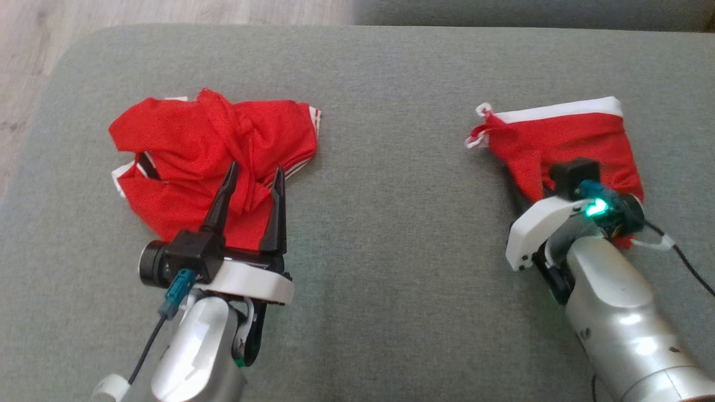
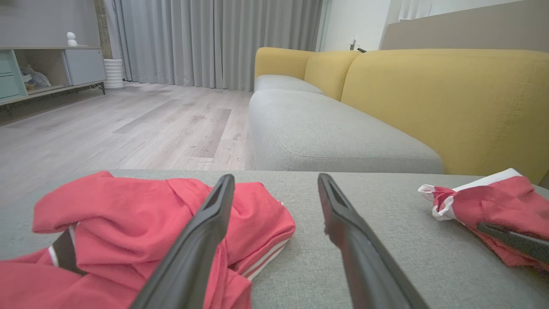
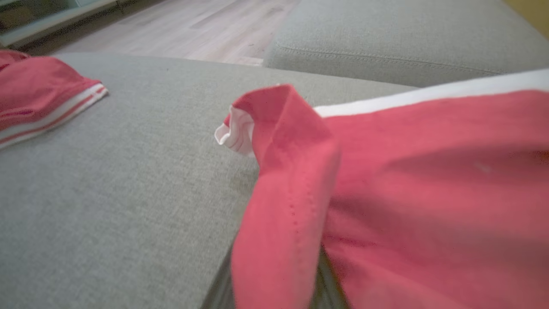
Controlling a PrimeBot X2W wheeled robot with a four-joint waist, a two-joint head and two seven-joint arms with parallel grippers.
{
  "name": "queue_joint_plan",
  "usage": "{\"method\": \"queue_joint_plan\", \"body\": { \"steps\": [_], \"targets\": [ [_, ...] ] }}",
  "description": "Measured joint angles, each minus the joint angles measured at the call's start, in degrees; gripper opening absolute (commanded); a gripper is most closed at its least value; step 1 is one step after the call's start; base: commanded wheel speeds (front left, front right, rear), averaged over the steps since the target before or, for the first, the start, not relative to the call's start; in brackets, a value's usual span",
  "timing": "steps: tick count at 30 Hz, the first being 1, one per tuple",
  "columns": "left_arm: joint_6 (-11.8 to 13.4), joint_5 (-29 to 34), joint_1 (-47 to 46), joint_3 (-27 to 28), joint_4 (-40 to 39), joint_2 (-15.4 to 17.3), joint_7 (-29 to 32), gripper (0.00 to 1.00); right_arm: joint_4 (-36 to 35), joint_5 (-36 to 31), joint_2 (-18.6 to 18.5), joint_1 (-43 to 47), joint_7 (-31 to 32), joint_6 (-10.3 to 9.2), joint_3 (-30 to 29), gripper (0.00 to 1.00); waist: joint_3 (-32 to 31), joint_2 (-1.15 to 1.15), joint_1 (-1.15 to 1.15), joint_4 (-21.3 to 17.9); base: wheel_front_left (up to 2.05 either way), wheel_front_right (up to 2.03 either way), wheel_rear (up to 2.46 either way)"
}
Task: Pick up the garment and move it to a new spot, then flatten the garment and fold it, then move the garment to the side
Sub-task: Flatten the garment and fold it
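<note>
We find two red garments on the grey cushion (image 1: 391,184). The crumpled red garment (image 1: 212,151), trimmed with white stripes, lies bunched in the cushion's left half, toward the far-left corner. The red garment with the white band (image 1: 564,131) lies well apart from it in the right half. Its band is turned toward the far edge and a small bunched white-and-red tip points left.

The left gripper (image 1: 256,170) has its jaws wide, with nothing between them. It points toward the far edge over the near right part of the crumpled red garment. In the left wrist view one finger (image 2: 201,240) crosses that cloth and the other (image 2: 356,240) runs over bare cushion. We cannot tell whether either touches.

The right gripper (image 1: 550,187) sits over the near left part of the red garment with the white band. In the left wrist view one of its fingers (image 2: 514,241) lies against the cloth. In the right wrist view a fold of that garment (image 3: 283,193) rises across the fingers and hides them. We cannot tell whether the jaws are parted or pinching the fold.

Beyond the far edge we note wood floor (image 2: 128,128) and a grey sofa seat with yellow backs (image 2: 429,98).
</note>
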Motion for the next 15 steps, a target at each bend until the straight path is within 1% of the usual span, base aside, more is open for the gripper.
{"method": "queue_joint_plan", "body": {
  "steps": [2,8,11,15],
  "targets": [
    [0.0,0.01,0.0,0.03,0.07,0.0,0.0,1.0,0.96,-1.21,0.18,0.0,-1.45,0.0,0.96,1.0,-0.36,0.0,0.0,-0.58,0.0,0.0,0.0],
    [0.0,0.0,0.0,0.41,0.07,0.0,0.0,1.0,0.31,-2.09,1.0,0.07,-4.61,0.0,0.46,1.0,-1.89,0.0,0.0,-2.39,0.0,0.0,0.0],
    [0.0,-0.01,0.15,0.56,0.04,0.0,0.0,1.0,-2.99,-2.58,1.07,0.35,-5.36,0.0,-0.92,1.0,-3.04,0.0,0.0,-3.86,0.0,0.0,0.0],
    [0.01,-0.47,0.85,0.6,-0.07,0.0,0.0,1.0,-9.48,-3.14,1.08,2.98,-5.79,0.0,-5.32,1.0,-4.66,0.0,-0.01,-5.86,0.0,0.0,0.0]
  ]
}}
